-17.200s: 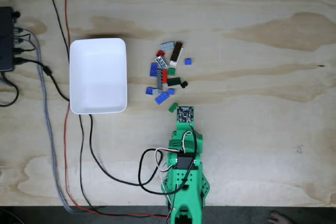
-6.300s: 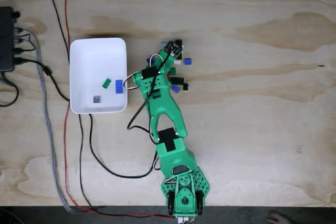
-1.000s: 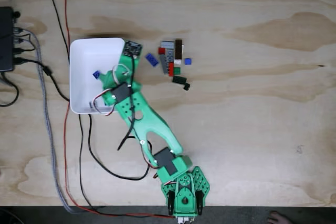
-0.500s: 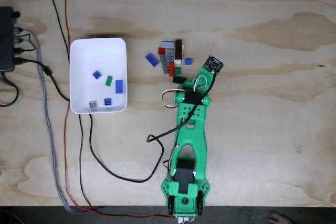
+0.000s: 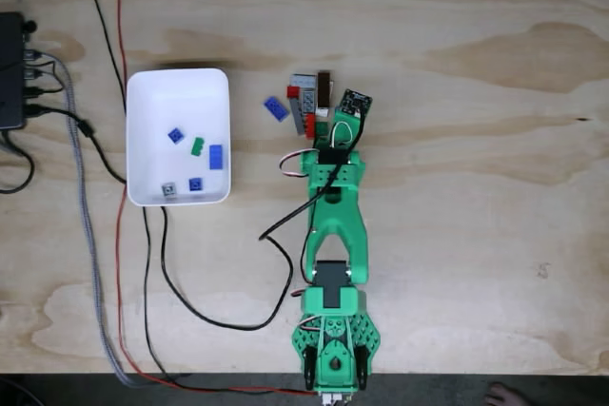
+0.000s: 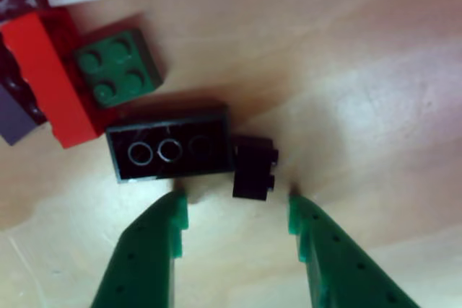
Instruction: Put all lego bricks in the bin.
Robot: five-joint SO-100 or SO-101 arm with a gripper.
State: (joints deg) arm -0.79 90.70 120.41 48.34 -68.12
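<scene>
In the fixed view, a white rectangular bin (image 5: 178, 137) with rounded corners holds five small bricks, blue, green and grey. To its right, the remaining lego bricks (image 5: 306, 102) lie clustered on a pale plywood table (image 5: 457, 159), partly under the green arm. In the other view, a black studded brick (image 6: 170, 152) lies beside a smaller black piece (image 6: 254, 168), and the gripper (image 6: 234, 216) is partly open at the table top, holding nothing.
</scene>
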